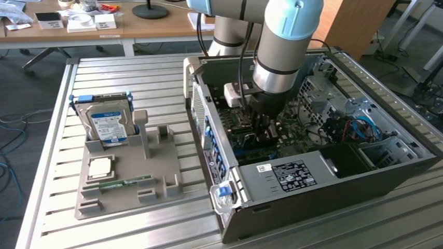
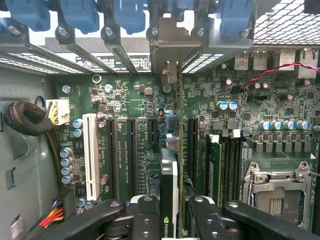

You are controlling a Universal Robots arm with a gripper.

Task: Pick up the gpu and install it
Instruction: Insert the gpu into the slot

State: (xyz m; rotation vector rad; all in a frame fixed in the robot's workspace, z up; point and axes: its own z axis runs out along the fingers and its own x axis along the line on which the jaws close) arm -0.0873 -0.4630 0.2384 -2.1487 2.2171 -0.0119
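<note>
I hold the gpu (image 2: 169,182) edge-on between my gripper's black fingers (image 2: 146,216), low over the green motherboard (image 2: 125,97) inside the open computer case (image 1: 387,171). The card lines up with the long expansion slots and points toward the rear slot openings with blue clips (image 2: 82,17). A silver bracket (image 2: 170,50) stands in one of those openings. My gripper (image 2: 172,212) is shut on the card. In the exterior view the arm reaches straight down into the case, with the gripper (image 1: 266,136) just above the board.
A white slot (image 2: 91,155), installed memory (image 2: 214,165) and the bare processor socket (image 2: 275,192) flank the card. Outside the case, a grey fixture (image 1: 166,181) holds a hard drive (image 1: 107,124), a chip (image 1: 100,167) and a memory stick (image 1: 124,182). The power supply (image 1: 291,176) fills the case's near end.
</note>
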